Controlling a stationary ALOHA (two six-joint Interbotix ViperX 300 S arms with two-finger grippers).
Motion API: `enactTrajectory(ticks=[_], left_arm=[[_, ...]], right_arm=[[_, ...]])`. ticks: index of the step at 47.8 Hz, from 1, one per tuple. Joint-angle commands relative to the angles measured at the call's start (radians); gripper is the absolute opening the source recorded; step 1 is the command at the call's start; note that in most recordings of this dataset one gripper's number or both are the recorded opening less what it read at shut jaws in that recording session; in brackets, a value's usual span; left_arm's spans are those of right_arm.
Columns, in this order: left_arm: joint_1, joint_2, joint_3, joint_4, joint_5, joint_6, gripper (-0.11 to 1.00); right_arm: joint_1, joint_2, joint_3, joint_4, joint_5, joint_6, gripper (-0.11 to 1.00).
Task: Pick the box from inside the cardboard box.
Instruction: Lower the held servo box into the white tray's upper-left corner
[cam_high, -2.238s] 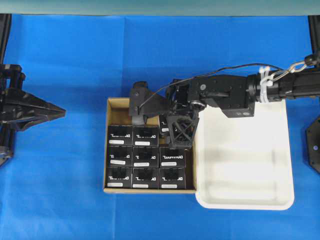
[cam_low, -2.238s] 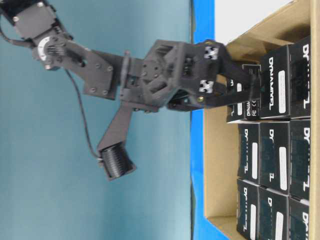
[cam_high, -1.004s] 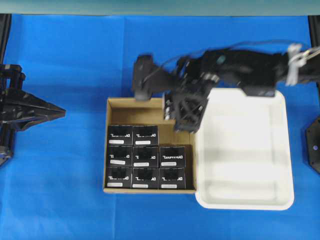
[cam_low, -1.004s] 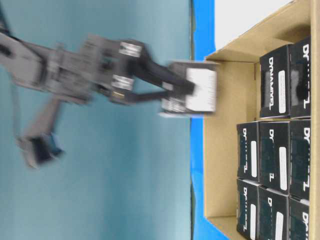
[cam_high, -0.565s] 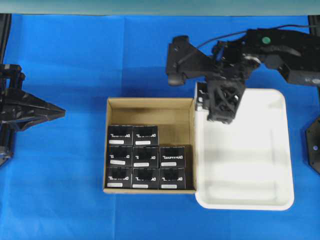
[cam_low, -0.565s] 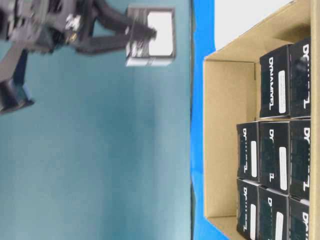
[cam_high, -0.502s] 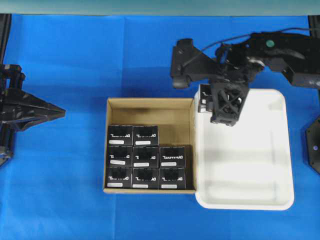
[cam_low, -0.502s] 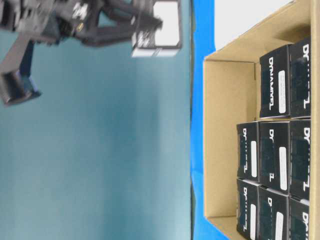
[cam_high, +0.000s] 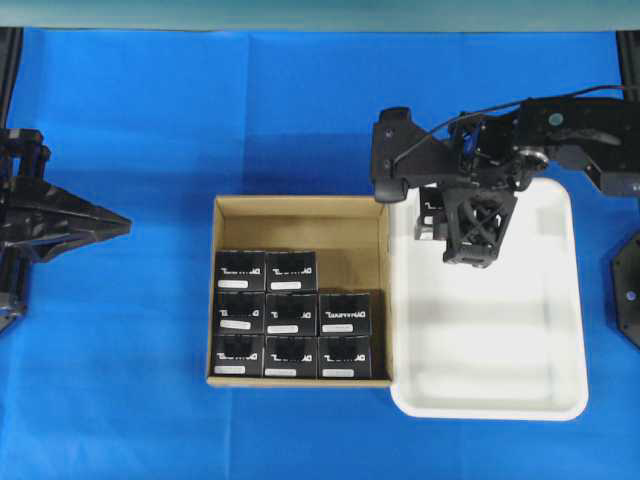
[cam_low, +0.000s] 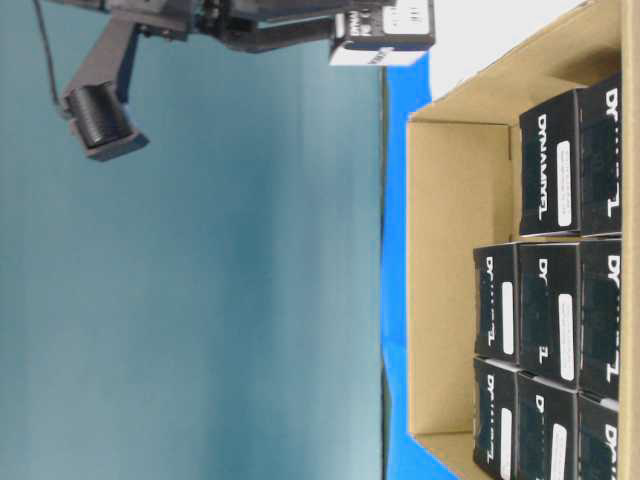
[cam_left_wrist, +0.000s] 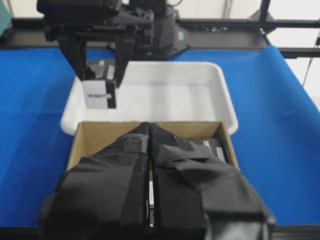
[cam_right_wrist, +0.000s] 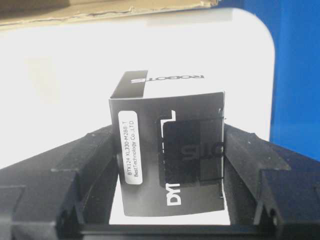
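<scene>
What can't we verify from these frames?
- Cardboard box contents: left wrist view, the shut left pincer blocks most of them.
- Right pincer: table-level view cuts off all but the tips holding the box.
- White tray floor beneath the held box: overhead, the arm covers it.
- Lettering on the packed boxes: overhead, too small.

Robotics lab bench, blue cloth (cam_high: 150, 330) spread over the table, two black robot arms – left arm (cam_high: 45, 222), right arm (cam_high: 560, 130) – teal backdrop (cam_low: 200, 300), black metal frame rails (cam_left_wrist: 240, 22) behind, white plastic tray (cam_high: 575, 300), brown carton (cam_high: 300, 208) of identical black boxed parts (cam_high: 292, 312)
</scene>
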Motion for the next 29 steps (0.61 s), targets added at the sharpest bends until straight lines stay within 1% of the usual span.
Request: enactTrajectory(ticks=[1, 15, 29], left_arm=[[-0.002, 0.003, -0.028, 0.002, -0.005, 0.0, -0.01], [-0.002, 0.003, -0.028, 0.003, -0.005, 0.0, -0.01], [-0.002, 0.003, -0.028, 0.002, -0.005, 0.0, -0.01]], right_arm=[[0.002, 0.003, 0.008, -0.002, -0.029, -0.005, 0.63], [-0.006, 0.017, 0.055, -0.002, -0.089, -0.008, 0.63], [-0.017, 0.038, 0.095, -0.002, -0.187, -0.008, 0.63]])
